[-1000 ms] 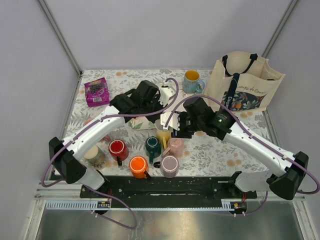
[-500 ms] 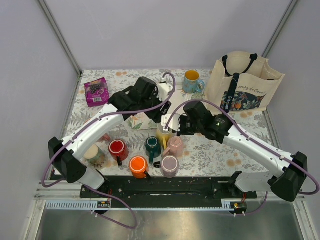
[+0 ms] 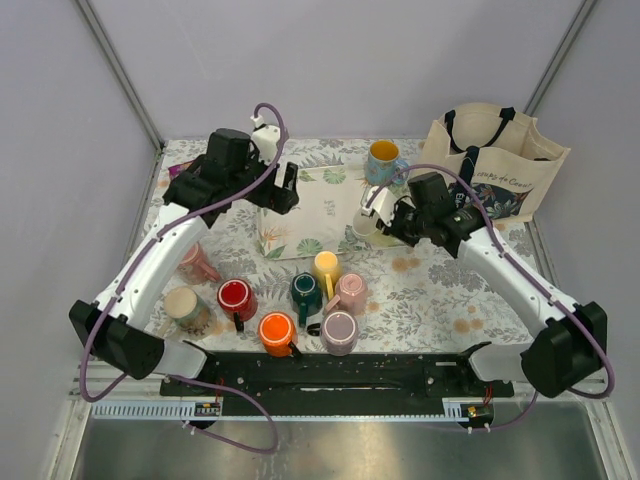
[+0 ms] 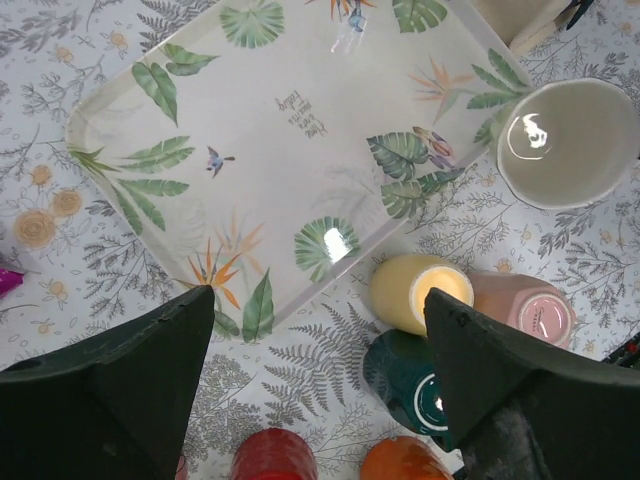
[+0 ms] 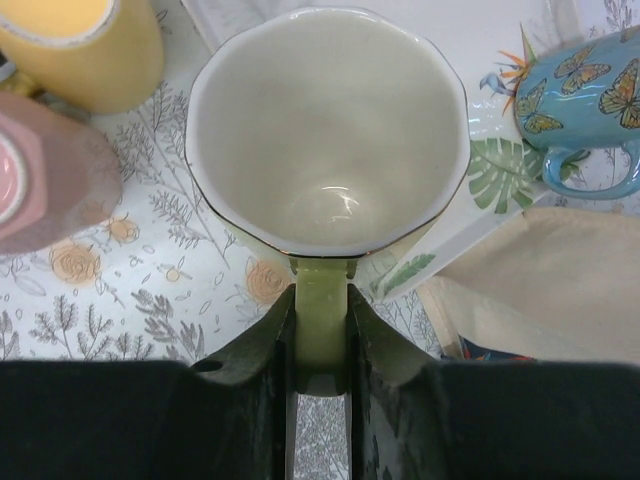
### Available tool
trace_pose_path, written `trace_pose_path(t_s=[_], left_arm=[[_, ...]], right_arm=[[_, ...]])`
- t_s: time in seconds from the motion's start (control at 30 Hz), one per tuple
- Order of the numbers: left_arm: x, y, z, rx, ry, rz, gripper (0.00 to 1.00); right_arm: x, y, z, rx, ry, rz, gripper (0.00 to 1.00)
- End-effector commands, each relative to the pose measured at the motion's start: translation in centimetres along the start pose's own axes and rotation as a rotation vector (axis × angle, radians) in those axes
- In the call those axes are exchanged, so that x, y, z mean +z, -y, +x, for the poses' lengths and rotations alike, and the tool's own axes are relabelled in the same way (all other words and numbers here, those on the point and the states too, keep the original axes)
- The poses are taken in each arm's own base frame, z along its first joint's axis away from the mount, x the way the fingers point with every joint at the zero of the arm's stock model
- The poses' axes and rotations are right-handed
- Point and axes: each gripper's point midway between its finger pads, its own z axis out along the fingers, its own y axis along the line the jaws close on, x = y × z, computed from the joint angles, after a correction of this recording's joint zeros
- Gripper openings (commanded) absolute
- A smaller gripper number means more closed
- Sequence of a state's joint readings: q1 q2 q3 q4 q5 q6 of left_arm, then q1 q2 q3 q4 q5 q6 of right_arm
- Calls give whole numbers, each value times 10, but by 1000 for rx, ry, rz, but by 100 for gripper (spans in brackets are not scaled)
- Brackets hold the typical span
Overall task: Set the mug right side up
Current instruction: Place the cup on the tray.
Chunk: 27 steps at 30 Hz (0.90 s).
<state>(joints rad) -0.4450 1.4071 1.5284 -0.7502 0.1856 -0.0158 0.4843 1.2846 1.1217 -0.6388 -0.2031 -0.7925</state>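
Observation:
The mug (image 3: 197, 264), dusty salmon-pink, lies tipped over at the table's left, partly hidden under my left arm. Neither gripper touches it. My left gripper (image 3: 283, 190) hangs open and empty above the leaf-print tray (image 3: 310, 212); in the left wrist view, the left gripper (image 4: 320, 380) has its fingers wide apart over the tray (image 4: 280, 150). My right gripper (image 3: 394, 222) is shut on the green handle of an upright pale green mug (image 3: 372, 228) beside the tray's right corner. The right wrist view shows the right gripper (image 5: 320, 345) clamped on that pale green mug (image 5: 325, 130).
Upside-down mugs cluster at the front: yellow (image 3: 326, 264), teal (image 3: 305, 290), paler pink (image 3: 351, 292), mauve-grey (image 3: 340, 331), orange (image 3: 275, 331), red (image 3: 235, 297), beige (image 3: 185, 306). A blue butterfly mug (image 3: 383, 160) and a tote bag (image 3: 495, 175) stand at the back right.
My left gripper opened and swung back to the left, uncovering the tray. My right gripper shut on the pale green mug's handle and moved right with it.

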Motion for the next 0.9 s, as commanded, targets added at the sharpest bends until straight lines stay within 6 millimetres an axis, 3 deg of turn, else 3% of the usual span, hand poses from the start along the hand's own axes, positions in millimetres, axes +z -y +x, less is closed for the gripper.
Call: trace_pose_path(t_s=[0.0,0.3,0.47,0.73,0.8,0.87], left_arm=[[-17,-3,-9,84,64,-10,89],[-24,4,17,178,4,47,92],[-28,3,17,208,-6,46,92],[-31,4,10,230,-1,57,93],[-29,2,11,219,-8,47,93],[-29,1,9,205,-5,46,93]], right_arm=[[3,47,-53,13,227,58,0],[51,100,-48,-14,290,8,0],[83,118,-36,-21,263,-14,0],[102,125,18,8,173,-13,2],[104,122,33,-8,125,-44,8],[106,121,47,-10,72,-74,23]])
